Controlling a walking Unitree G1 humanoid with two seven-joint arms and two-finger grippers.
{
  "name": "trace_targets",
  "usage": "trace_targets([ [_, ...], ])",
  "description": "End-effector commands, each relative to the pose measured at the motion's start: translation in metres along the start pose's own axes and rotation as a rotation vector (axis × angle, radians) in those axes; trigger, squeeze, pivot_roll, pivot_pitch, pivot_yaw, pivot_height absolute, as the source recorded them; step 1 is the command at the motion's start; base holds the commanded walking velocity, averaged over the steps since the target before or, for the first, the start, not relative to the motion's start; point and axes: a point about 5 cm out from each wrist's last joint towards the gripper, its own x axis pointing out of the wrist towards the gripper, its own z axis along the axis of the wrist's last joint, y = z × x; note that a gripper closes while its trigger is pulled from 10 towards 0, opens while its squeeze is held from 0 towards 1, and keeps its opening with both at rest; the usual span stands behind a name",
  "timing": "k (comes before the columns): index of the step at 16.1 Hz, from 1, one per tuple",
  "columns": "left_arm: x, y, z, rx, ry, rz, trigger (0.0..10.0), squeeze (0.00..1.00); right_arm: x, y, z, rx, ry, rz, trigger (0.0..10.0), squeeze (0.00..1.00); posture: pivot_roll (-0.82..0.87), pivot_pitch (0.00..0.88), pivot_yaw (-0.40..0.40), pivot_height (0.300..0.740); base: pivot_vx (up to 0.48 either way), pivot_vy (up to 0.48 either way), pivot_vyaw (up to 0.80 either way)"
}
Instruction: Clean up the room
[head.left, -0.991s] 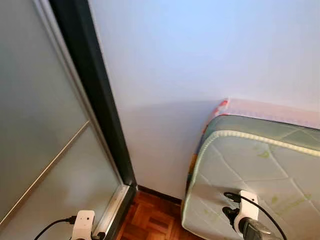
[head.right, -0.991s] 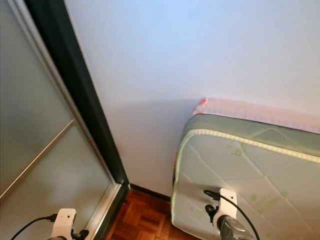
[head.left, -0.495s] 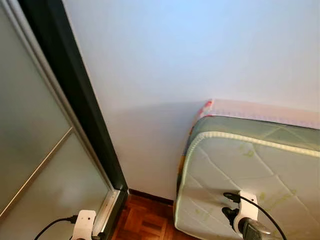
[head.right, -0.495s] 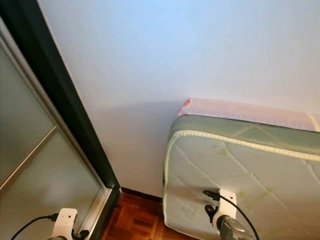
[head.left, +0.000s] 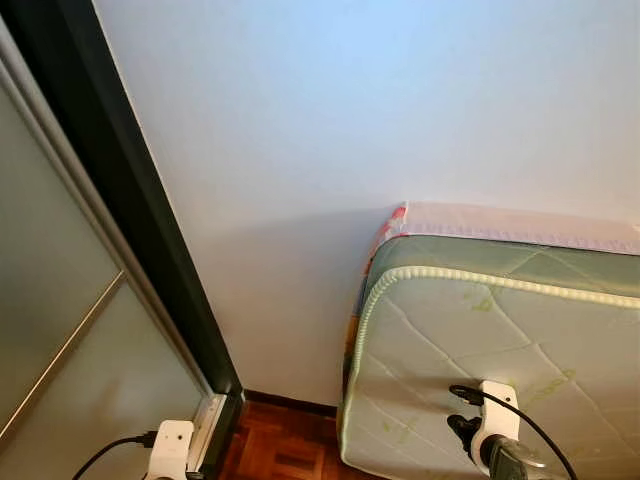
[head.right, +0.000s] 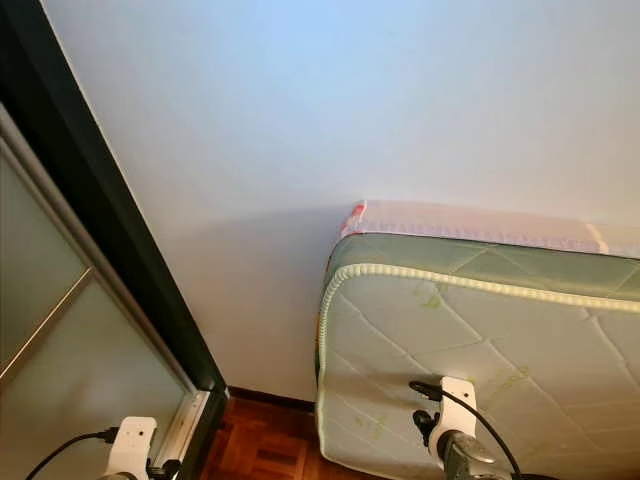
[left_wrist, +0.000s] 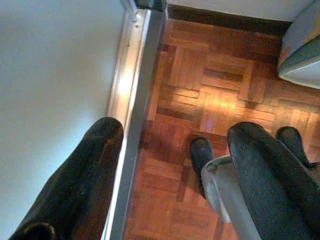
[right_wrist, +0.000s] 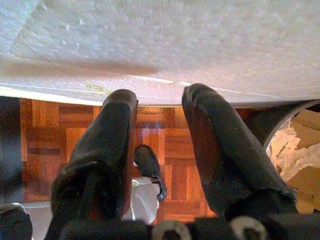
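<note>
Both arms hang low with nothing held: left pincer (left_wrist: 170, 165) spread open over the parquet floor (left_wrist: 220, 100) by the sliding door (head.left: 60, 330), right pincer (right_wrist: 160, 150) open too, beside the mattress (head.left: 500, 360). The mattress leans on its edge against the wall (head.left: 350, 120), long side running off to the right, so the right arm's nearer. Can't see any actual clutter but some crumpled paper, and the mattress's far end is cut off.

I count one mattress (head.left: 500, 350) leaning against one white wall (head.left: 350, 120), and one sliding door (head.left: 60, 330) with a single dark frame (head.left: 130, 210). My left gripper (left_wrist: 170, 150) has two black fingers (left_wrist: 85, 175), set apart; my right gripper (right_wrist: 157, 125) has two as well. One parquet floor (left_wrist: 210, 95) lies below, with two dark feet (left_wrist: 200, 155) of mine on it.
</note>
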Motion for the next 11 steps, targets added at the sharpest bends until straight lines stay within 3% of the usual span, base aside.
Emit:
trace_targets([
  [1, -0.0004, 0.0005, -0.0034, -0.011, 0.018, 0.004, 10.0, 0.0, -0.0004, -0.0026, 0.0018, -0.006, 0.005, -0.009, 10.0, 0.0, -0.08, 0.0, -0.016, 0.74, 0.0, 0.0, -0.71],
  [6, -0.0002, 0.0018, -0.0006, -0.021, 0.001, 0.017, 10.0, 0.0, 0.0001, -0.0006, 0.0029, 0.013, 0.0, -0.005, 10.0, 0.0, -0.07, 0.0, -0.006, 0.74, 0.0, 0.0, -0.71],
  [9, -0.0002, 0.0048, 0.0019, 0.017, -0.004, 0.024, 10.0, 0.0, 0.0007, 0.0019, 0.0037, 0.026, -0.006, -0.002, 10.0, 0.0, -0.09, 0.0, 0.015, 0.74, 0.0, 0.0, -0.71],
  [11, -0.0002, 0.0061, 0.0028, 0.026, -0.004, 0.024, 10.0, 0.0, 0.001, 0.0031, 0.0043, 0.03, -0.007, -0.002, 10.0, 0.0, -0.09, 0.0, 0.015, 0.74, 0.0, -0.336, -0.71],
])
